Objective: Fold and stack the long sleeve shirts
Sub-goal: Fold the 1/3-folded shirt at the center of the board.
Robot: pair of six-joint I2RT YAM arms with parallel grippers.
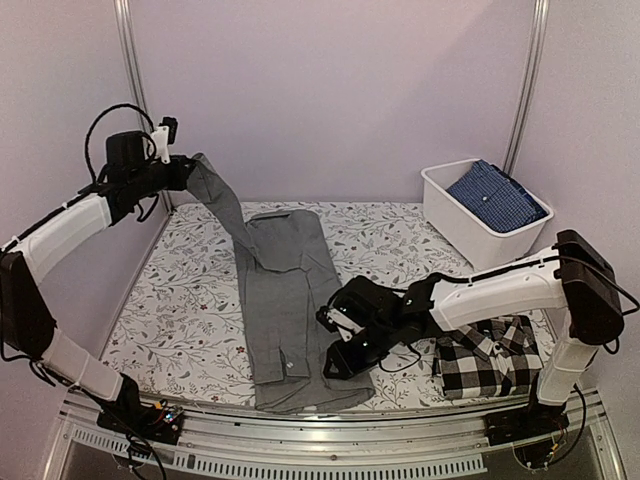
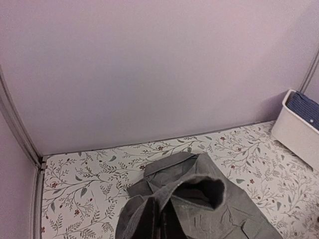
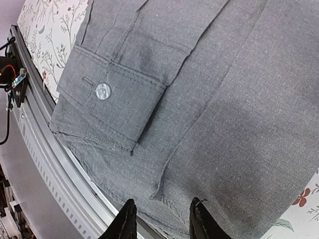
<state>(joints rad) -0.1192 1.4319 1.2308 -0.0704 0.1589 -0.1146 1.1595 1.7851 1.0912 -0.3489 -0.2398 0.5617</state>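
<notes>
left gripper [image 1: 186,172] holds up grey shirt [image 1: 285,300], right gripper [image 1: 333,345] near its hem.

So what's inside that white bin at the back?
A folded blue patterned cloth lies in the white bin. Anything beneath it is covered.

The left arm [image 1: 60,225] arches high (elbow far out), left gripper [image 1: 186,172] clamped on the shirt [image 1: 285,300], while the right arm [image 1: 500,285] stretches low and leftward, right gripper [image 3: 162,224] parted.
</notes>
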